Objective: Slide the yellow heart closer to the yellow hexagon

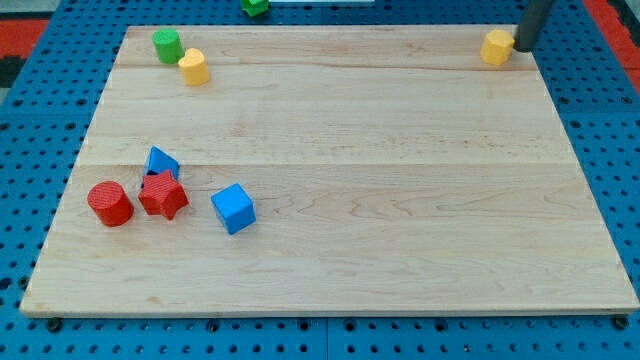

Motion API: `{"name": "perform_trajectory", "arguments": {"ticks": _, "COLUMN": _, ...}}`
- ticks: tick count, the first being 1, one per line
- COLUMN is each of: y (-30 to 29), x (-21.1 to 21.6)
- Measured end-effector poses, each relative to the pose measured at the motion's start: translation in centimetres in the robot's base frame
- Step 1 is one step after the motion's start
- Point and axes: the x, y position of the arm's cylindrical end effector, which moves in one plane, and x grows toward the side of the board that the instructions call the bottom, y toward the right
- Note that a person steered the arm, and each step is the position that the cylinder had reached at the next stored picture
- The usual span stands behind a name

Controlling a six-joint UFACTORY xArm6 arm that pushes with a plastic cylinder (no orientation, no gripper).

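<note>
Yellow hexagon (497,46) sat at the desk's (350,250) top right, seemingly touching my tip (521,47) on its right; yellow heart (194,67) lay far left. No jaws showed.

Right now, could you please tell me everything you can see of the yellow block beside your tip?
The yellow block is small, matte and plastic-looking, with flat facets; its exact shape is hard to make out. It sits on the wooden board near the view's top right corner, apart from other blocks. My tip stands right against its right side.
</note>
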Motion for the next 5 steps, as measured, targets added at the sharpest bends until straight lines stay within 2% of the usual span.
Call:
{"name": "perform_trajectory", "arguments": {"ticks": 1, "y": -2.8, "x": 0.3}}
{"name": "perform_trajectory", "arguments": {"ticks": 2, "y": -3.4, "x": 5.9}}
{"name": "perform_trajectory", "arguments": {"ticks": 3, "y": -14.1, "x": 8.5}}
{"name": "perform_trajectory", "arguments": {"ticks": 4, "y": -28.4, "x": 8.5}}
{"name": "perform_trajectory", "arguments": {"ticks": 5, "y": -40.3, "x": 9.3}}
